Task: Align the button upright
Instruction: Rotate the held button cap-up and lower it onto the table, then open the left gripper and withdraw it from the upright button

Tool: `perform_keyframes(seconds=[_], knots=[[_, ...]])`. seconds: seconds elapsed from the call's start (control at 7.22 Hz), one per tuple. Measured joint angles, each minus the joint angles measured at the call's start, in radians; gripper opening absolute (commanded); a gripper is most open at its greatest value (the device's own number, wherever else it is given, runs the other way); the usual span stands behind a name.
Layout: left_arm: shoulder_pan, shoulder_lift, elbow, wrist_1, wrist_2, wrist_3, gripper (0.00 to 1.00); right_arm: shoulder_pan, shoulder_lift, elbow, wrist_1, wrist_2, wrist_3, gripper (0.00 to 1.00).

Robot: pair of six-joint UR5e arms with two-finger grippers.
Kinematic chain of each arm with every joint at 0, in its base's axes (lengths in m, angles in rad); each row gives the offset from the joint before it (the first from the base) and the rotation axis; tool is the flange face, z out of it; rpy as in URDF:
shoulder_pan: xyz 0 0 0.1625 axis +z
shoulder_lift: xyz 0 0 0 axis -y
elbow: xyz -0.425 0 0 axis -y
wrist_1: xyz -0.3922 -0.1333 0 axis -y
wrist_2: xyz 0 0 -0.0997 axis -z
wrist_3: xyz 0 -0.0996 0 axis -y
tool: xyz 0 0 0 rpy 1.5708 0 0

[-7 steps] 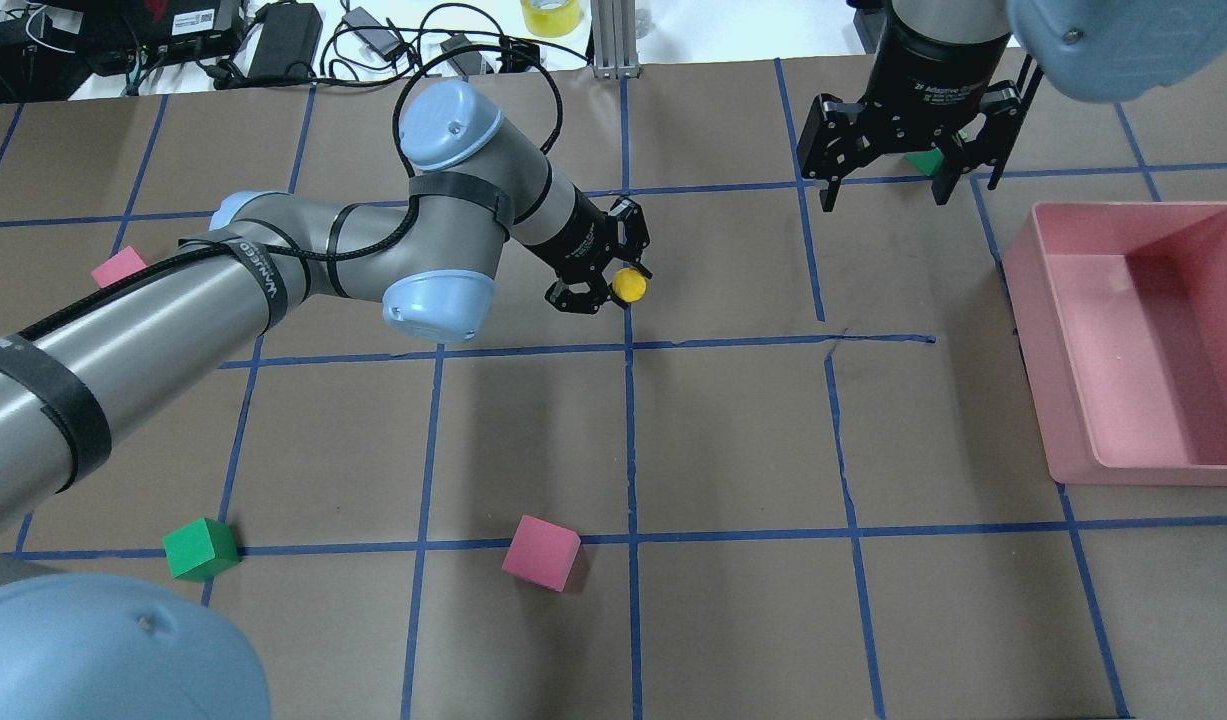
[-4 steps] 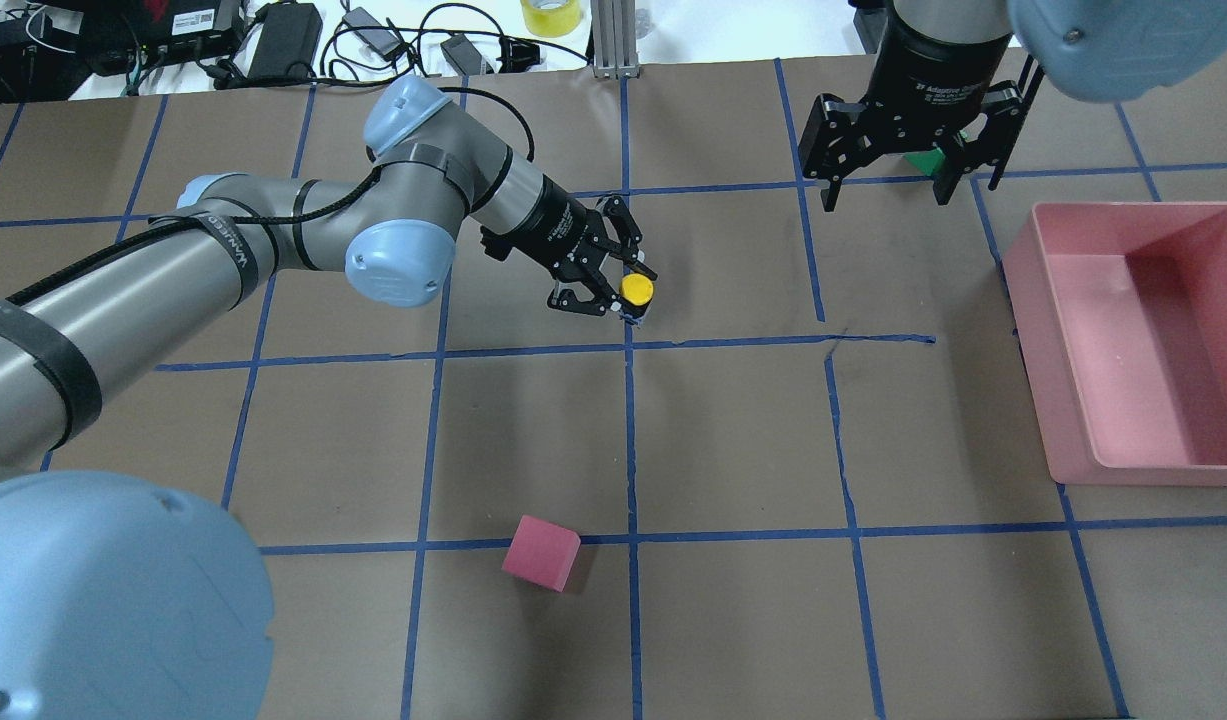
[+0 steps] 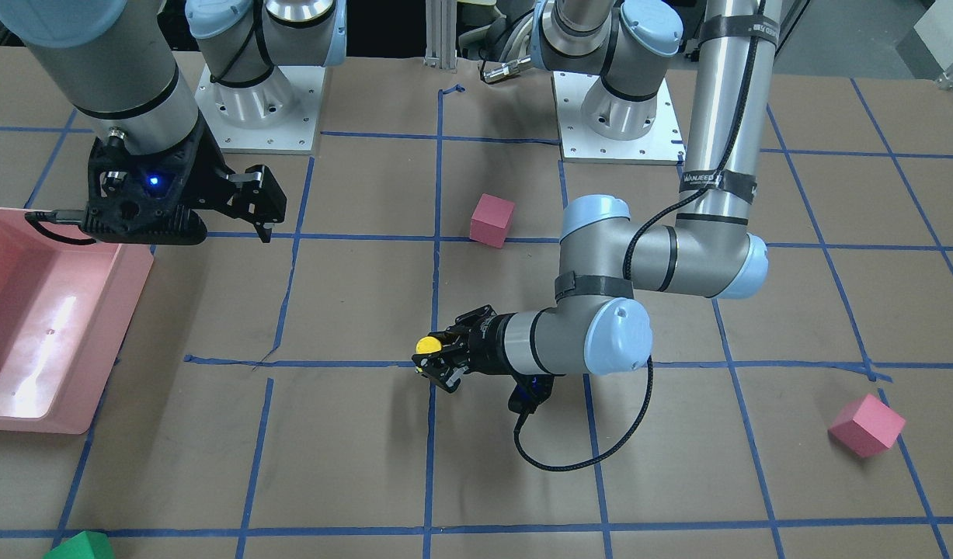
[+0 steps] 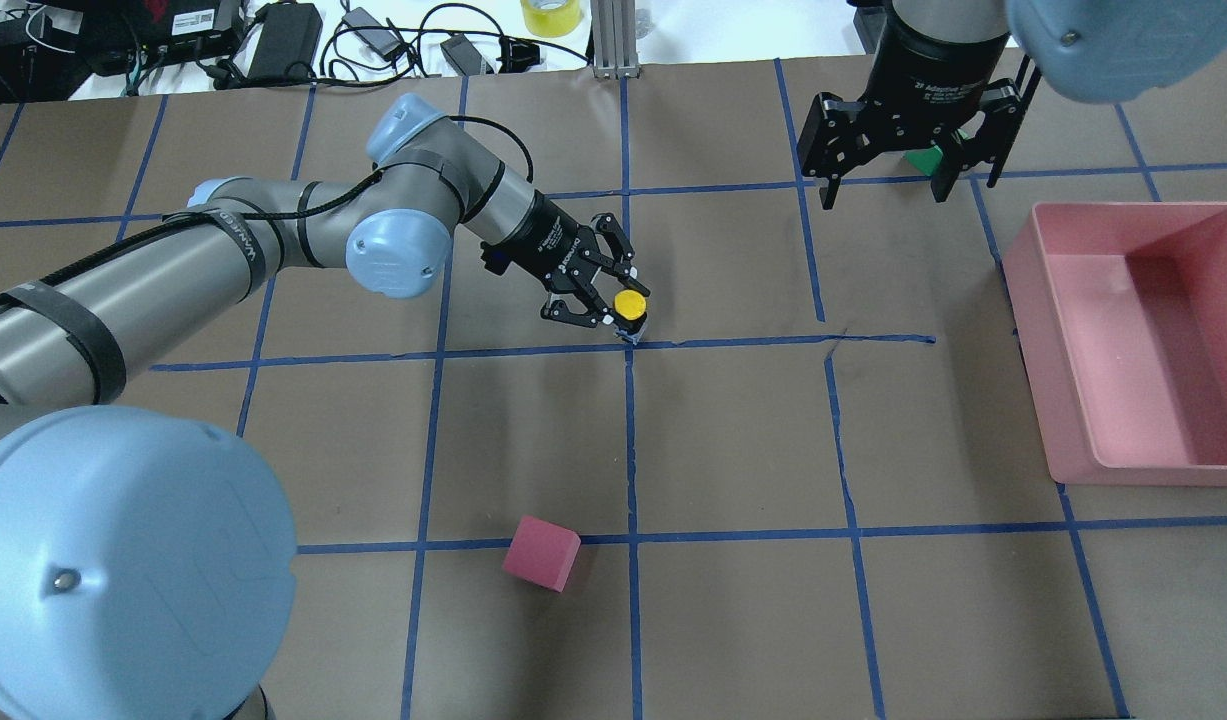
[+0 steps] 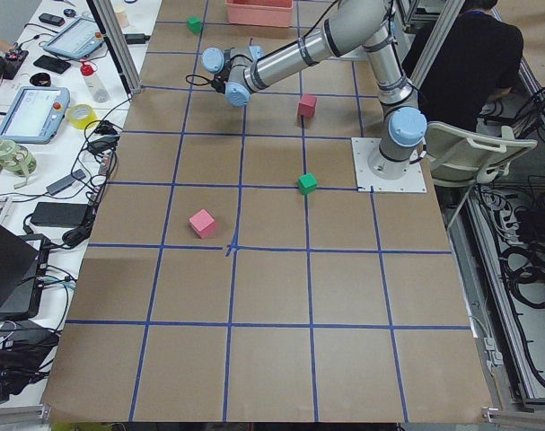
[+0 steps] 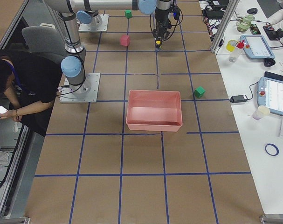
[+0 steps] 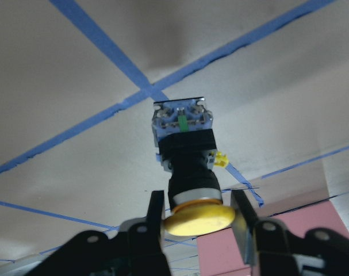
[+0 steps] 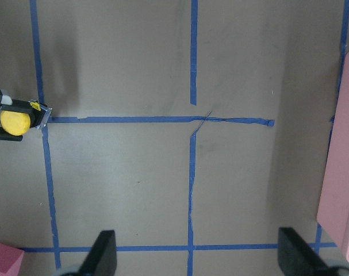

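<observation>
Compared with a second ago, the left arm sits slightly lower over the table, and the left gripper (image 4: pixel 613 306) still holds the button (image 4: pixel 631 310) over the blue tape crossing (image 4: pixel 630 343). Its fingers are clamped on either side of the round yellow cap (image 7: pixel 199 219). The wrist view shows the black body and the square terminal base (image 7: pixel 181 119) pointing away from the cap toward the table, just beside the crossing. From overhead the cap is uppermost with the body showing beneath it, so the button looks close to upright. Whether the base already touches the paper, or leans a little, cannot be told from these angles. In my judgement the task is at its set-down stage: the base needs to sit flat before the fingers let go, or the top-heavy switch may tip onto its side. The right gripper (image 4: pixel 885 182) hangs apart at the far side of the table near the pink bin (image 4: pixel 1123 468), with its jaws spread wide and nothing between them.
</observation>
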Motion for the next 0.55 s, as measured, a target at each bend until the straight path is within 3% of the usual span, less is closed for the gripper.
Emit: perform_keyframes(seconds=[0.14, 0.28, 0.55], knots=[[0.0, -0.005, -0.001, -0.004, 0.001, 0.014, 0.85, 0.0, 0.001, 0.0, -0.003, 0.0, 0.0, 1.0], [0.0, -0.006, -0.001, -0.009, 0.005, 0.017, 0.98, -0.001, 0.001, 0.0, -0.005, 0.0, 0.0, 1.0], [0.001, 0.006, 0.001, -0.008, 0.01, 0.008, 1.0, -0.002, 0.003, 0.0, -0.008, 0.005, -0.001, 1.0]])
